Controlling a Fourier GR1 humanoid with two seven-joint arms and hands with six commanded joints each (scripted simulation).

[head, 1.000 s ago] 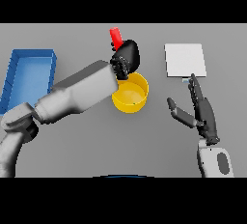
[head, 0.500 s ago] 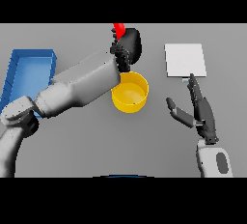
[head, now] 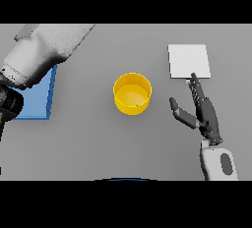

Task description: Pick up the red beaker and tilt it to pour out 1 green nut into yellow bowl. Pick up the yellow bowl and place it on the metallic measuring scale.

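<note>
Yellow bowl (head: pixel 132 93) between left arm (head: pixel 44 52), right hand (head: pixel 203 111)

Left arm (head: pixel 42 55) crosses upper left of frame, running out past the top edge; its hand out of sight. Right hand (head: pixel 204 114) at lower right, fingers straight, thumb spread leftward.

The yellow bowl (head: pixel 132 93) looks like smooth, softly shiny plastic, the measuring scale (head: pixel 189 61) at two o'clock a flat pale matt plate, and the blue tray (head: pixel 41 100) at nine o'clock smooth and matt.
</note>
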